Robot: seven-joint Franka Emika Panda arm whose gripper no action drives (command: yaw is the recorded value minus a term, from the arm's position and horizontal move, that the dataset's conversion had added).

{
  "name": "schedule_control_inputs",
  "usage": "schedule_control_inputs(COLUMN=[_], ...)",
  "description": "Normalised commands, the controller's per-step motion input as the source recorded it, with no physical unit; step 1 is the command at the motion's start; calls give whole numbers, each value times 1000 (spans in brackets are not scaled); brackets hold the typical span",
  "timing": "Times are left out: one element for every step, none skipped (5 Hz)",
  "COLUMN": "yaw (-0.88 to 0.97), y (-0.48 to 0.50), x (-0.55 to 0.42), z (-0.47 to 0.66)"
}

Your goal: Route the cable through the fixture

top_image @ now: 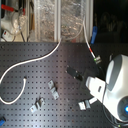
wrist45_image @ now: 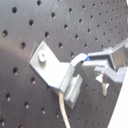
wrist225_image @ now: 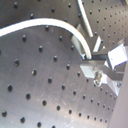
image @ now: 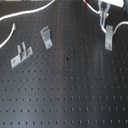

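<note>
the arm is showing as bulky, rounded white shells with a grey flat link in the second exterior view, and a small blue light is glowing near its base. the gripper is showing grey metal fingers with a small screw fitting in the first wrist view.

One white cable; three grey metal pieces: fixture, bent bracket, two-pronged plate.

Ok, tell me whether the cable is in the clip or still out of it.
In, it seems. In the first wrist view the cable runs out from under the clip, right at the gripper; how firmly it is seated cannot be told.
</note>
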Motion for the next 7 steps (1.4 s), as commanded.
schedule_control_inputs(yaw=[0,-797,-731,-588,-400,-248,-194], y=[42,58,179,239,305,345,277], x=[-30,27,-137,-188,-238,-223,-16], z=[87,118,26,0,0,-26,-117])
